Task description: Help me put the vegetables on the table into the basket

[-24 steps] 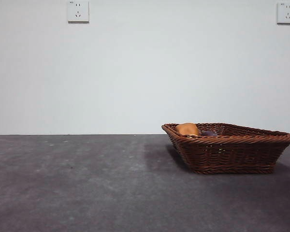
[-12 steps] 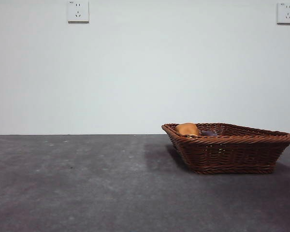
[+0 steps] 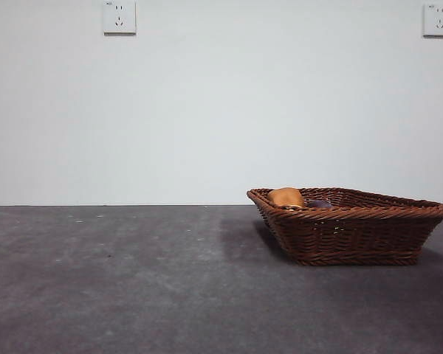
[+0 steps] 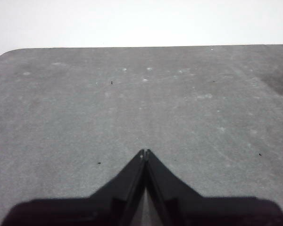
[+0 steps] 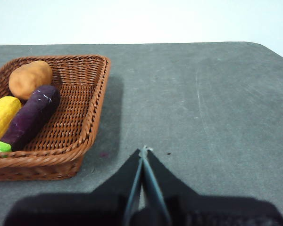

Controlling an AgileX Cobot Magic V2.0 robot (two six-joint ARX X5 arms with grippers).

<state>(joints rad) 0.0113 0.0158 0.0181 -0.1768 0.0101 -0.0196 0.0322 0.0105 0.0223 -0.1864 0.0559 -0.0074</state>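
Corn (image 5: 2, 117), potato (image 5: 30, 79) and eggplant (image 5: 30, 116) lie inside the basket (image 5: 87, 132) — none shows on the desk (image 3: 133, 280). Left claw (image 4: 145, 153) and right claw (image 5: 143, 150) are closed, empty. Judged complete: park both arms clear of the basket — no further grasp.

The front view looks level across the table (image 3: 133, 280) at the basket (image 3: 351, 236), which the right wrist view shares from above; the left wrist view faces bare table.

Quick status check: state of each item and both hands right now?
potato: lying in the basket
eggplant: lying in the basket, beside the potato
corn: in the basket, partly cut off by the frame
basket: upright on the table
left hand: shut, empty
right hand: shut, empty, beside the basket
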